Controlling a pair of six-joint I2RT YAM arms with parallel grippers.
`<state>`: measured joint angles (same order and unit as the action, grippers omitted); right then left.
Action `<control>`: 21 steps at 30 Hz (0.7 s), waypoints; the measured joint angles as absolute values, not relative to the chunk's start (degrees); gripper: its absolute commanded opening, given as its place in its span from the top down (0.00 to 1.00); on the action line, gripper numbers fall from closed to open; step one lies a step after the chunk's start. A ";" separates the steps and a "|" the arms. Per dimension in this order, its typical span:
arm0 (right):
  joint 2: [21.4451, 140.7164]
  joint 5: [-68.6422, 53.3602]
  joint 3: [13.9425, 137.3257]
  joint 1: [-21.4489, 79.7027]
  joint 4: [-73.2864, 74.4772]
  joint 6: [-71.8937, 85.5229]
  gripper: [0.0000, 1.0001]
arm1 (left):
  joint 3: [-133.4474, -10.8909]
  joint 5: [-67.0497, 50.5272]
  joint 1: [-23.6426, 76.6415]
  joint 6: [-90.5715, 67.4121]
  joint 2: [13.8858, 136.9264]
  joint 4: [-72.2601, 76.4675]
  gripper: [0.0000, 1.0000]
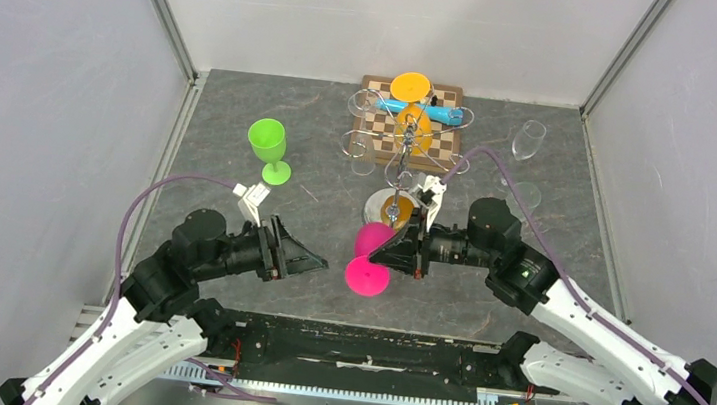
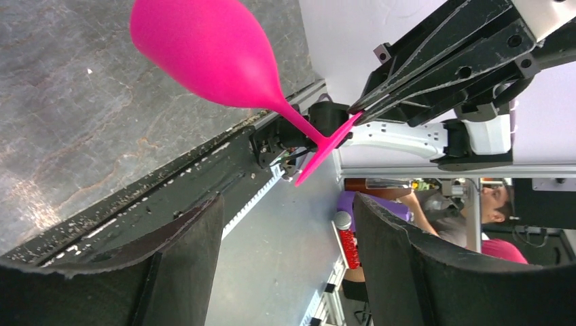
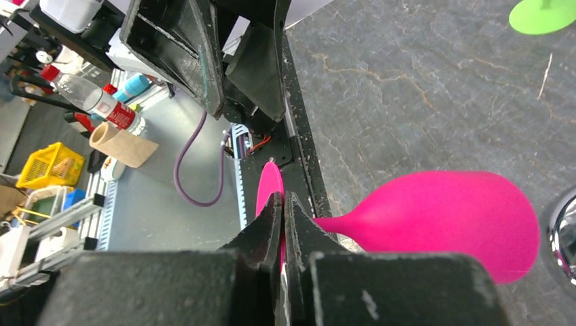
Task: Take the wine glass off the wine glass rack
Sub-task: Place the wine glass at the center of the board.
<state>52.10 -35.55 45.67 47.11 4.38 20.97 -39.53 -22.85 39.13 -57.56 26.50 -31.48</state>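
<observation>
Magenta plastic, smooth and matte: the wine glass [image 1: 370, 242] lies sideways in the air. My right gripper [image 3: 282, 204] has its jaws clamped on the rim of the flat foot. The glass hangs clear of the wine glass rack [image 1: 377, 207], near that chrome stand's mirror-like round base. My left gripper [image 2: 289, 204] faces the glass with its jaws wide apart and nothing between them. I judge this a handover. The left should close on the bare stem, since the rounded bowl would likely slip, and only then should the right release. Its dark pads [image 2: 197, 251] look grippy enough. The table [image 1: 234, 109] below is mottled grey.
</observation>
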 measured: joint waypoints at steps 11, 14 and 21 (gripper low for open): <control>54.02 -30.52 48.42 53.10 2.66 11.92 1.00 | -41.76 -22.46 39.13 -63.26 22.85 -35.92 0.24; 53.95 -29.06 49.43 54.54 2.63 9.02 1.00 | -41.82 -22.52 39.13 -63.88 22.83 -36.91 0.24; 53.67 -25.02 51.88 59.72 3.73 0.69 1.00 | -41.82 -22.96 39.13 -66.30 22.92 -36.95 0.24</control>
<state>53.67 -25.02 51.88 59.72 3.73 0.69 -41.82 -22.96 39.13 -66.30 22.92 -36.95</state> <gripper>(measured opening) 0.008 0.757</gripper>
